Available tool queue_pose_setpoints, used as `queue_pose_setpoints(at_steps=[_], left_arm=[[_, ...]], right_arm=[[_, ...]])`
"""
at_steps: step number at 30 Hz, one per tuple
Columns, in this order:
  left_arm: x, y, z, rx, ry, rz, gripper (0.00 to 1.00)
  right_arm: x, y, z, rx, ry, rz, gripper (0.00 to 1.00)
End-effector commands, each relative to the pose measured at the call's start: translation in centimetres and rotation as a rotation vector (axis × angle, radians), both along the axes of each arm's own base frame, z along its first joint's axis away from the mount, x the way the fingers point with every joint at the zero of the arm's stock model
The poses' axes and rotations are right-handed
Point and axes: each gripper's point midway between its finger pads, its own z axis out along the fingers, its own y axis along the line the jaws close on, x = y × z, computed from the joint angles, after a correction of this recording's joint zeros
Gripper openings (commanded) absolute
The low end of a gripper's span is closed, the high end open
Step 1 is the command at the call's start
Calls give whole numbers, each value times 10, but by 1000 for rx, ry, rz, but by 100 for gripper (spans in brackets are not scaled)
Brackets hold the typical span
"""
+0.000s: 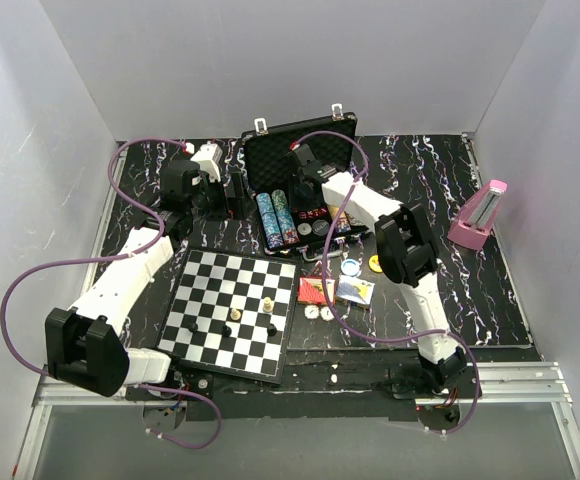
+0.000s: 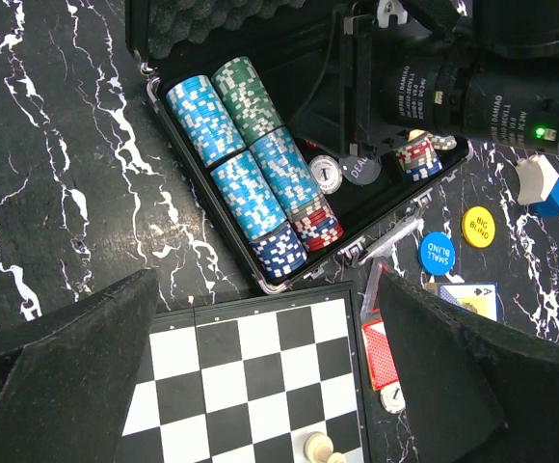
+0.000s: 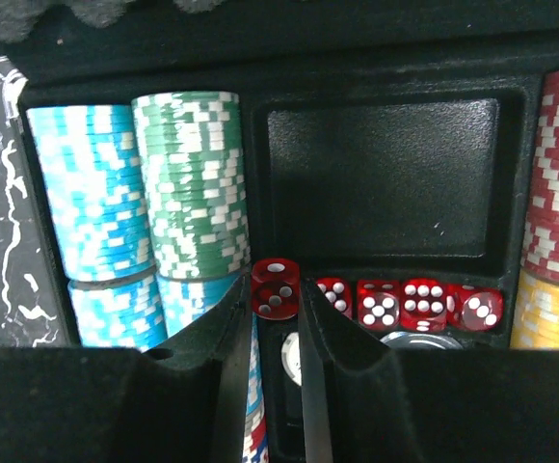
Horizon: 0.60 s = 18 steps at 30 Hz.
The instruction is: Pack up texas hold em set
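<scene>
Nearest me, the chessboard [image 1: 232,312] lies just beside the case front. Loose cards [image 1: 336,291] and round buttons [image 1: 350,267] sit to its right, not yet packed. My left gripper [image 2: 265,381] hangs released over the board's far edge. Further in, inside the open briefcase [image 1: 270,155], my right gripper [image 3: 275,301] is clenched on a red die [image 3: 275,285] at the left end of the dice row [image 3: 405,304]. Dropped from this height, it could bounce into the chip rows [image 3: 188,183] or the empty card tray [image 3: 381,178].
</scene>
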Motion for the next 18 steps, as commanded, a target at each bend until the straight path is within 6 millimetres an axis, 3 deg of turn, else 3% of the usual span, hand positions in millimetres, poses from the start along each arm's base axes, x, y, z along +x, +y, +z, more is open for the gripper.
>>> queue_pose_setpoints(at_steps=[1,13,18], left_arm=[[-3,3,8,4,-23,-2,98],[-4,3,8,5,-24,-3,98],[-4,3,8,4,-24,-6,98]], right_arm=[[5,-1,-1,-16,8,-13,1],[-4,-17,-12,-75,17,-35,1],[-5,-9,-6,-51,13,7,1]])
